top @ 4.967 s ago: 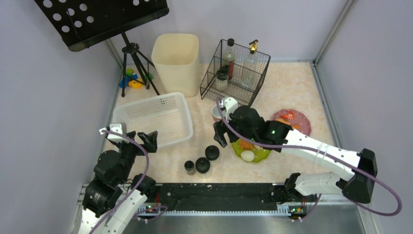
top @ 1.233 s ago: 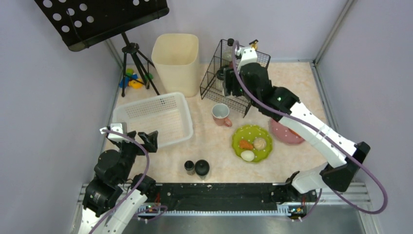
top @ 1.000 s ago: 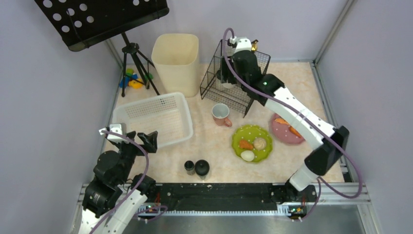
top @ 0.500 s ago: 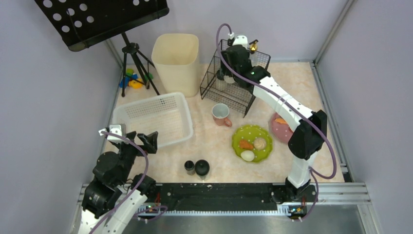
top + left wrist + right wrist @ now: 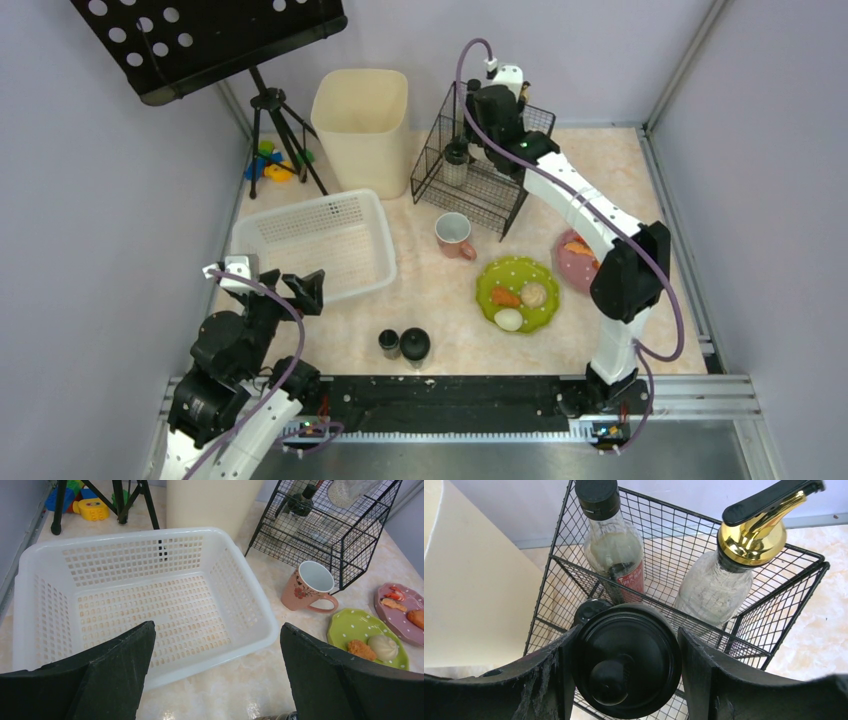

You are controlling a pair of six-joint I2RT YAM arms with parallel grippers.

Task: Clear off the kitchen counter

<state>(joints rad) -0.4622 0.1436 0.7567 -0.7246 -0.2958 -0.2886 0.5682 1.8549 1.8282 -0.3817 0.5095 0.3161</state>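
Counter [image 5: 600, 165]: one mug [image 5: 452, 233], one basket [image 5: 310, 245], seemingly two shakers [image 5: 414, 344].

I have swung my right arm [image 5: 575, 200] from mid-frame, over the green plate [image 5: 517, 293], out to the upper centre. The right gripper [image 5: 626, 680] now clamps the black-lidded jar [image 5: 624, 655] that stood at lower centre, holding it over the wire basket [image 5: 500, 195]. The mug [image 5: 455, 235] now shows in full.

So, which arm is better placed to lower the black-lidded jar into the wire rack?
Right. Its hand grips the black-lidded jar just over the wire rack. The left hand is open near the white basket, far from the rack.
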